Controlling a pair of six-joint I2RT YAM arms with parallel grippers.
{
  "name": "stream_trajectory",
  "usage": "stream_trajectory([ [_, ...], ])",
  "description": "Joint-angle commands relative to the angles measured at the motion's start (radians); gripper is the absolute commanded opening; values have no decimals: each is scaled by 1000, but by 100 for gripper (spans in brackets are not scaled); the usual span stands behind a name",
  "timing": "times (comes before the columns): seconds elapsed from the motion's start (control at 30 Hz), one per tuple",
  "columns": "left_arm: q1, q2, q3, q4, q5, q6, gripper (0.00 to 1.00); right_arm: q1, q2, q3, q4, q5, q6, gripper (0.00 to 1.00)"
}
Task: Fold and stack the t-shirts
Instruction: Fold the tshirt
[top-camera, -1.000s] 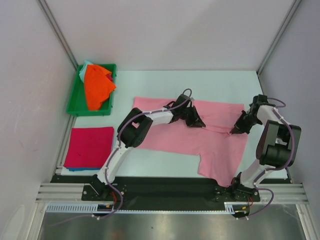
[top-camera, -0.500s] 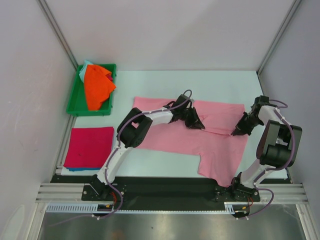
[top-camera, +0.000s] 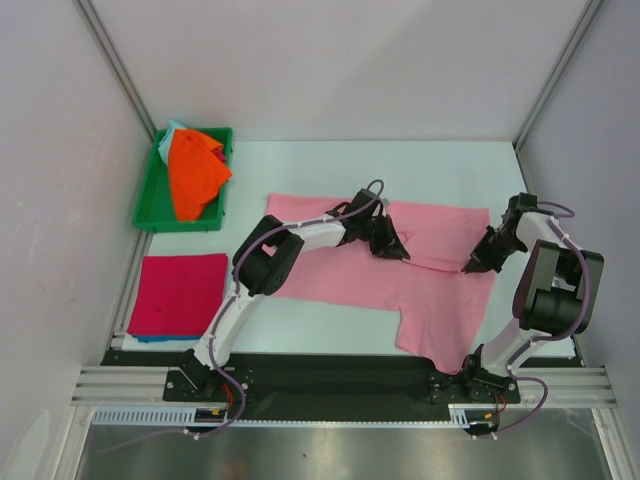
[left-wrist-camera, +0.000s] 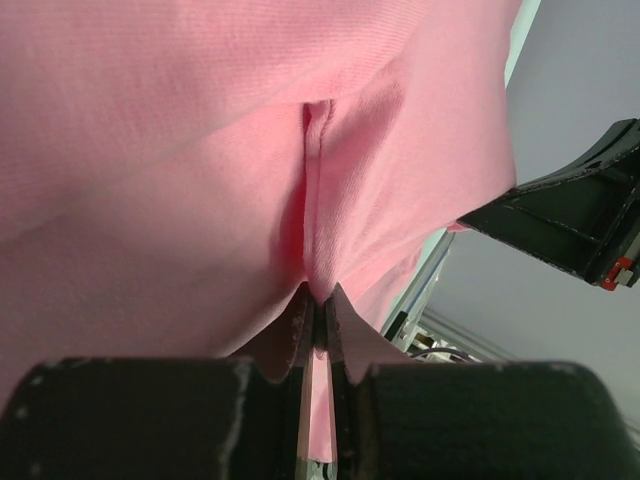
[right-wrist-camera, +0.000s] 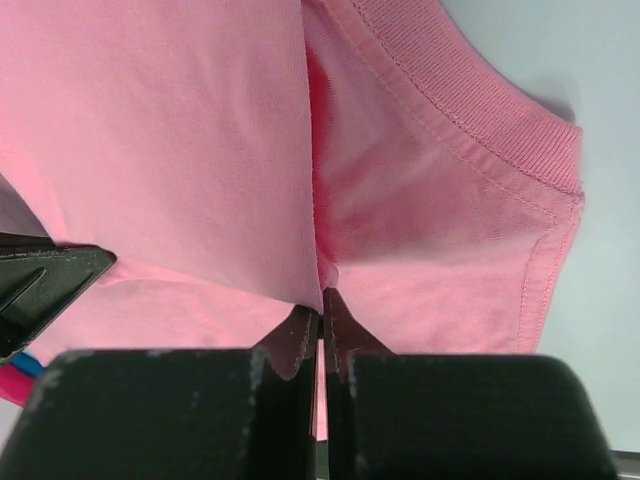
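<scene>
Pinching a raised fold near the middle of the pink shirt, your left gripper is clamped on the cloth. Your right gripper is likewise closed on a fold by the collar. That shirt lies spread across the counter. Left of it, the magenta shirt sits folded, seemingly atop a teal shirt, and the orange shirt is heaped in the green tray.

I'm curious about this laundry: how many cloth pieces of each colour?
Light pink cloth t-shirt, spread out: 1
Bright orange cloth t-shirt, crumpled: 1
Magenta-red cloth t-shirt, folded: 1
Pale teal cloth under the orange: 1
Blue-teal cloth edge under the magenta-red: 1
Magenta-red cloth beside the orange: 1
Total: 6
</scene>
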Motion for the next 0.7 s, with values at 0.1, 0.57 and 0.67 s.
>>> stream_trajectory([
  [0.1, 6, -83, -9, 8, 32, 26, 15, -7, -9, 23, -27, -10, 23, 2],
  [0.57, 52, -178, -55, -130, -11, 239, 36, -9, -21, -12, -21, 23, 35, 22],
  [0.67, 54, -172, -55, -82, 24, 258, 48, -7, -41, -20, -12, 18, 23, 26],
])
